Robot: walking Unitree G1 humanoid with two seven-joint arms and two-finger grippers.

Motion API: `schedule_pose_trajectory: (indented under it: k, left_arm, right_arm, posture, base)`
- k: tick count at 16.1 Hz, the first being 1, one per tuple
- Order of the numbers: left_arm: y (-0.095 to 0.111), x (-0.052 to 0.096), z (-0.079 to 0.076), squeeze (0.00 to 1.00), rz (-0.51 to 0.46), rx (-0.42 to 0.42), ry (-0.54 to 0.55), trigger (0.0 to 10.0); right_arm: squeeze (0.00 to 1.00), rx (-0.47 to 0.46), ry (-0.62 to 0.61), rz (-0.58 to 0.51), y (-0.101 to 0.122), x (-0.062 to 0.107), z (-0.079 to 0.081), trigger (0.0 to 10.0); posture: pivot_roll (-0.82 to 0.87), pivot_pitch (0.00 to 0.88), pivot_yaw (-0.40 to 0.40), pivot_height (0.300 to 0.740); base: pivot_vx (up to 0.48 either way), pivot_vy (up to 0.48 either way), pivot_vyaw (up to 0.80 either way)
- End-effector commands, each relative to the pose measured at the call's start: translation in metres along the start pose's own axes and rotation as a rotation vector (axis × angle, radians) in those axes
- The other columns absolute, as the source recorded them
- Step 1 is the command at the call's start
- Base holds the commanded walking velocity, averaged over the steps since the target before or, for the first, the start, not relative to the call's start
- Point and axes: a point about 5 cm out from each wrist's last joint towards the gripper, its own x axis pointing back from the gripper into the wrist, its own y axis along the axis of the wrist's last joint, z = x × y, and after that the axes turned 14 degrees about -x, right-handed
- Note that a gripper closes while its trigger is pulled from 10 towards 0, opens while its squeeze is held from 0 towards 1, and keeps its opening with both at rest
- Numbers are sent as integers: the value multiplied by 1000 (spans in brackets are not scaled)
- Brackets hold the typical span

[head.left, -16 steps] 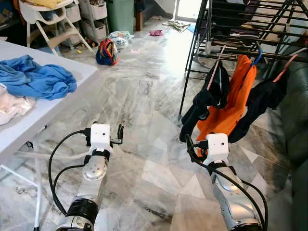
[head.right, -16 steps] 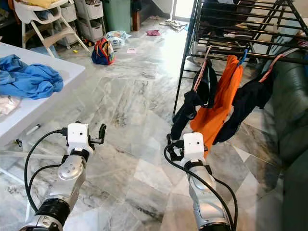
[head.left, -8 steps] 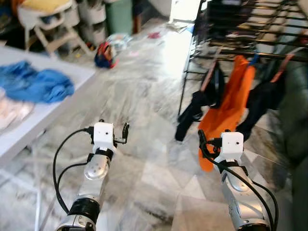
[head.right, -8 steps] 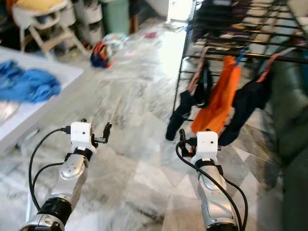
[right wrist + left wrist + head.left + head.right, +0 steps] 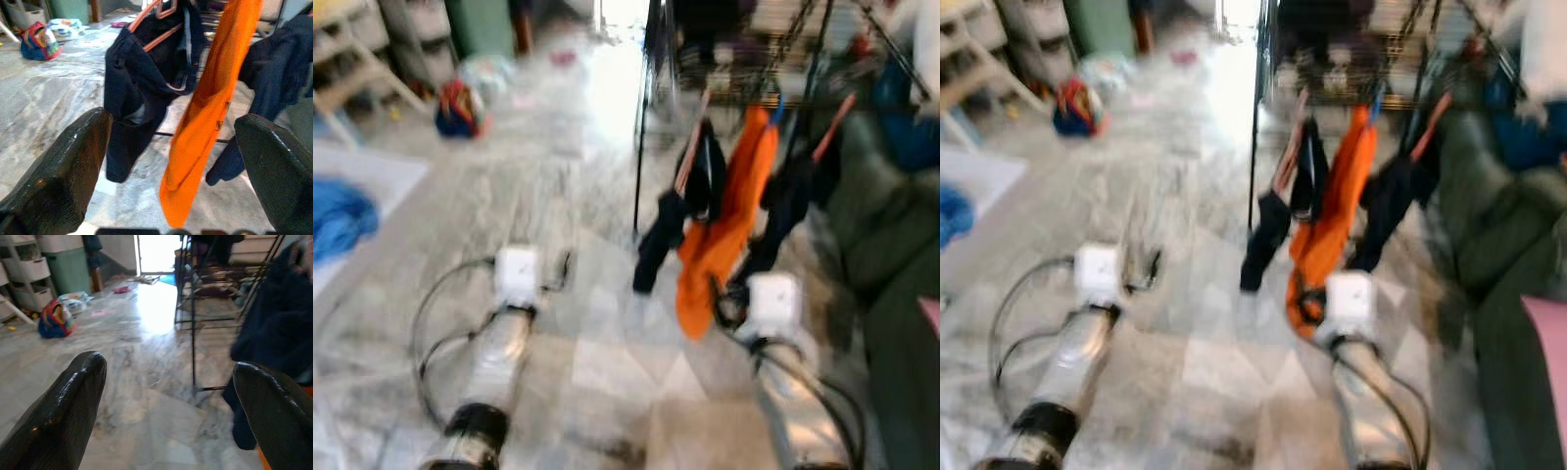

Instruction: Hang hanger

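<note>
The right hand (image 5: 171, 181) is wide open and empty, nearer the clothes rack (image 5: 744, 69); the orange shirt (image 5: 215, 98) hangs down straight ahead.

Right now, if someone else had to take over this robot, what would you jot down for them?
Left end effector: open, empty, out over the floor.
Right end effector: open, empty, facing the orange garment.
Rack: ahead to the right, with the orange garment and dark clothes already on hangers.
Done: neither end effector holds a hanger.
Left: cannot tell which hanger is meant; head views are blurred.
</note>
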Motion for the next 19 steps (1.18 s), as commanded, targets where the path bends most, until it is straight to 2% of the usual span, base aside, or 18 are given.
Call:
schedule_pose_trajectory:
  k: [1,5,12,16,19]
  left_arm:
    - [4,-1,-12,0,-14,14,-37,10000]
    - [4,-1,-13,0,-16,12,-48,10000]
    - [3,0,-15,0,-20,-2,-68,10000]
    - [2,1,-16,0,-24,-5,-82,10000]
    - [2,2,-20,0,-22,-3,-98,10000]
  right_arm:
    - [0,20,-36,-12,3,3,-13,10000]
    - [0,45,-28,-13,3,3,-13,10000]
    - [0,25,-42,-8,0,4,-13,10000]
    - [0,23,-48,-3,-2,4,-12,10000]
    - [0,33,-43,-4,-2,4,-12,10000]
  posture:
    - [-39,110,-5,740]
    - [-39,119,-2,740]
    - [-33,127,2,740]
    - [-29,128,-1,740]
    - [-27,128,-3,740]
  base:
    - [330,300,0]
    - [284,387,0]
    - [295,374,0]
    - [419,0,-800]
    - [428,0,0]
